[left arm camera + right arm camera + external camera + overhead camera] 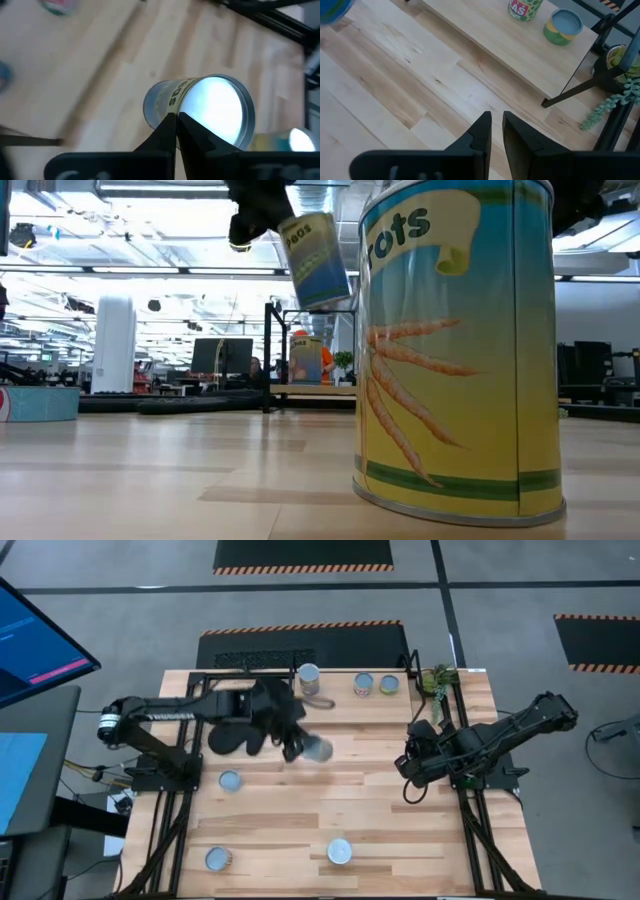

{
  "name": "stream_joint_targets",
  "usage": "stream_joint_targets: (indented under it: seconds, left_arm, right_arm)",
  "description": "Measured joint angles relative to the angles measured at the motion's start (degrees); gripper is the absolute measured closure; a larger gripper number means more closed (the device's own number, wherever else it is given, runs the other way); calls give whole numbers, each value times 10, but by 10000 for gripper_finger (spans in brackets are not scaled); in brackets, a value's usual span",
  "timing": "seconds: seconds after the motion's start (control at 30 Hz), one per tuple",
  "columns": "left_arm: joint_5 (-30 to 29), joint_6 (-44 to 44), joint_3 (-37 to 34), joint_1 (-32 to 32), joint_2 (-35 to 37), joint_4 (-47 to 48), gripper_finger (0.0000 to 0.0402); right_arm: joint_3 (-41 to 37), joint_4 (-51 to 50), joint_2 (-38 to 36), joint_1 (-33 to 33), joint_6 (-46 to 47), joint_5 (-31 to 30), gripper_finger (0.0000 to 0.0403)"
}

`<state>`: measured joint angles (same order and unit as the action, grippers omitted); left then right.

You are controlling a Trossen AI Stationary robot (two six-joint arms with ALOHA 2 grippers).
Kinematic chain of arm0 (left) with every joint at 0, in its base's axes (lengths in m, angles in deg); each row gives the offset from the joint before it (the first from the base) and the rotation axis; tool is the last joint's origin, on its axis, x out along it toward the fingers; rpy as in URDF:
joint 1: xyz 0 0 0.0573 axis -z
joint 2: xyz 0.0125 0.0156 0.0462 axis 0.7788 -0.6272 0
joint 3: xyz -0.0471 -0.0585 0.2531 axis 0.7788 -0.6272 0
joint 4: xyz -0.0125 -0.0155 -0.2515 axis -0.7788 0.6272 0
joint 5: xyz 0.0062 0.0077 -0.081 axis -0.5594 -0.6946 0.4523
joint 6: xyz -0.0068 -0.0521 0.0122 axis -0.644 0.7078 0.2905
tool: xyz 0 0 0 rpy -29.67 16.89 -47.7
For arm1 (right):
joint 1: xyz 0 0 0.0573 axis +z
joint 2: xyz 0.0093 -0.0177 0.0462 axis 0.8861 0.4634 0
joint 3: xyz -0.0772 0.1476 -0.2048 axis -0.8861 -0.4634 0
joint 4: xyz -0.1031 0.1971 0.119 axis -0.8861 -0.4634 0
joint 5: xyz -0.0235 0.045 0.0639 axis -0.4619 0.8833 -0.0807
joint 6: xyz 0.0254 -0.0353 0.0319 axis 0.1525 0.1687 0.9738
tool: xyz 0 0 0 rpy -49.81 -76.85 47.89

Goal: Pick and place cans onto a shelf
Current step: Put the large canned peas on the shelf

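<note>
Left tool (300, 747) clamped on a blue-labelled can (318, 749), held tilted above the tabletop (380, 820).
Three cans stand on the shelf (340, 705); right tool (496, 131) hangs near its right end, fingers almost together, empty.

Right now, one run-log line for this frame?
left tool: carrying can above table | right tool: idle, empty | shelf: three cans

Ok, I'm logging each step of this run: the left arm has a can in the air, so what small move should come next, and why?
Probably carry the can toward the shelf before lowering it. The left gripper holds it tilted, above the tabletop and short of the shelf board, where three cans already stand. There looks to be free board between them. The right gripper waits at the right side.
</note>
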<state>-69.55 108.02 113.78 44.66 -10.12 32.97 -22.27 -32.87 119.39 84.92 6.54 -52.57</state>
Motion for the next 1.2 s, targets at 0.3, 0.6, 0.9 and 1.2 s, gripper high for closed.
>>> stream_joint_targets:
  seconds: [0.3,0.6,0.9,1.2]
  left_arm:
    - [47,-101,40,-121,-54,30,401]
    - [63,-187,177,-162,-189,92,401]
    - [48,-248,268,-199,-258,192,401]
    - [35,-280,268,-224,-262,208,401]
  right_arm:
    - [0,2,0,0,2,0,333]
    - [0,0,0,0,6,0,333]
    - [0,0,0,0,6,0,333]
    - [0,0,0,0,13,0,333]
